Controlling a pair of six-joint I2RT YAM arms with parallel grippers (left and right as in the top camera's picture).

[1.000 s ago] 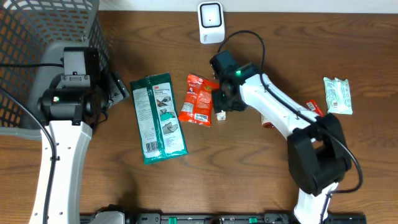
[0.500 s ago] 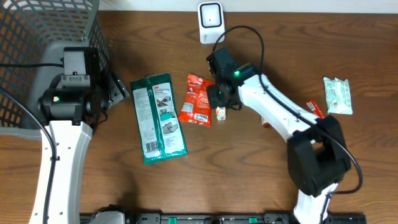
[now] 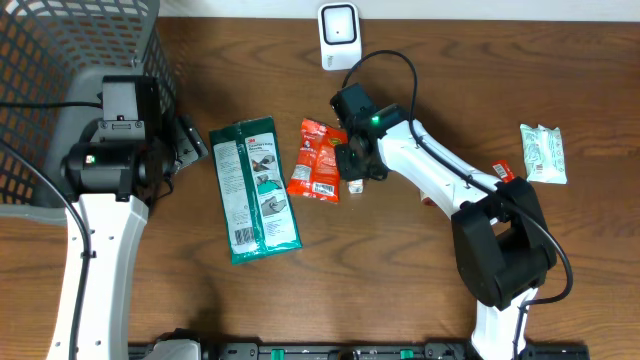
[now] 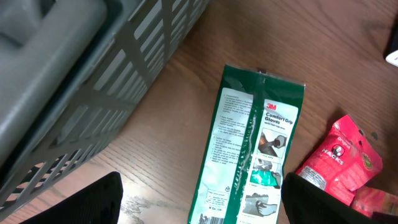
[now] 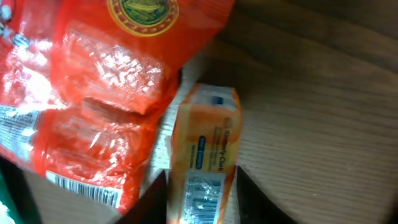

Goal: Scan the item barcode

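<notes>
Shop checkout mock-up: scanner (image 3: pixel 339 35), basket (image 3: pixel 60 40), packets (image 3: pixel 255 190).

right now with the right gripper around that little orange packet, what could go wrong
The red snack bag lies against the orange packet, so the right gripper may pinch its edge and drag it along. Its jaws flank what looks like the packet's barcode end, so they might hide the bars during scanning.

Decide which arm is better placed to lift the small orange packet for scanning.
Right: the right gripper brackets the orange packet, fingers against its sides, close to the scanner. The left gripper sits open beside the basket.
</notes>
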